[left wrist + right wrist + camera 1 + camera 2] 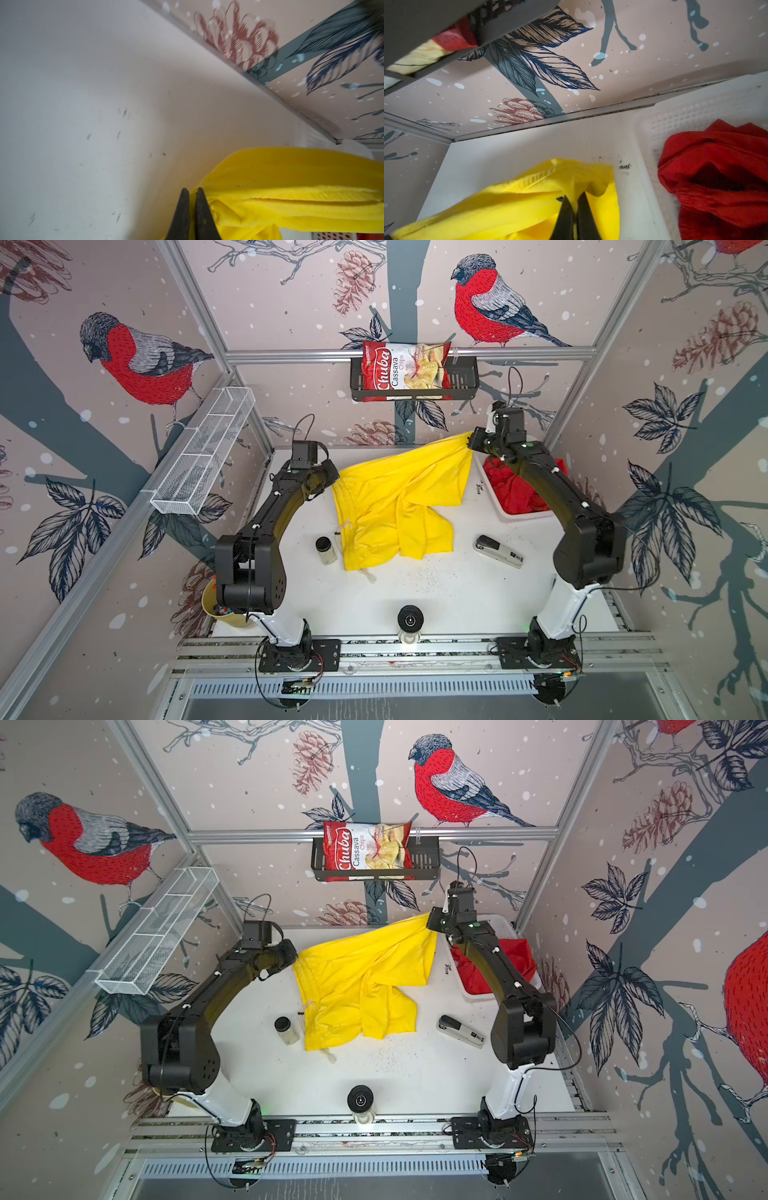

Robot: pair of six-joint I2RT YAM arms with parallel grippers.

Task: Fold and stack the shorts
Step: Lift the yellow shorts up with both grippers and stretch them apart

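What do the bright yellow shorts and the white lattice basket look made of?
The bright yellow shorts: soft matte cloth; it drapes, creases, shows a stitched hem. The white lattice basket: likely moulded plastic, given its smooth rim and regular holes.

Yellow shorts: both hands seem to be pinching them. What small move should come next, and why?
Probably raise both hands a little and draw them apart. The left hand and the right hand are each shut on an edge of the yellow shorts, and the cloth between them hangs rumpled and creased. Stretching it should flatten it before any fold.
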